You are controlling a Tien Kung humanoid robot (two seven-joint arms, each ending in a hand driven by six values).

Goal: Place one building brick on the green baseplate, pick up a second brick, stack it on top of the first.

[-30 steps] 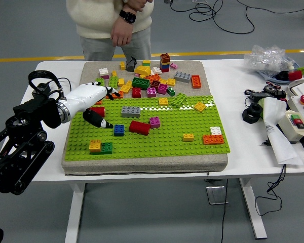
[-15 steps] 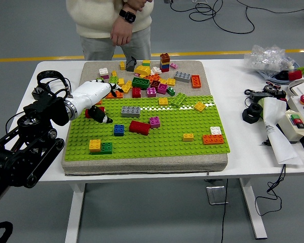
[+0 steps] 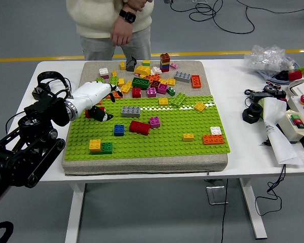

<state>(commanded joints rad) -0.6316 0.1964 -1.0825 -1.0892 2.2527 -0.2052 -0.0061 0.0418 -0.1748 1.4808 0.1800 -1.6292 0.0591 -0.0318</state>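
While our left hand (image 3: 95, 101) curls its fingers over a red brick (image 3: 93, 112) at the baseplate's (image 3: 157, 142) left edge, we cannot tell whether it grips it firmly.

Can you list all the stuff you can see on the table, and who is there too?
green baseplate: one, lime green, on a grey pad at the table's middle.
bricks on the baseplate: about a dozen, among them grey, blue, red, a yellow and green pair, orange with white.
loose brick pile: many, mixed colours, on the pad behind the baseplate.
control box: one, pale, with red and green buttons, at the table's right edge.
plastic bag: one, clear, far right corner.
black parts: a few, right of the pad.
person: one, cream top, wristwatch, standing at the far side.
left hand: white, over the baseplate's left edge, a red brick under it.
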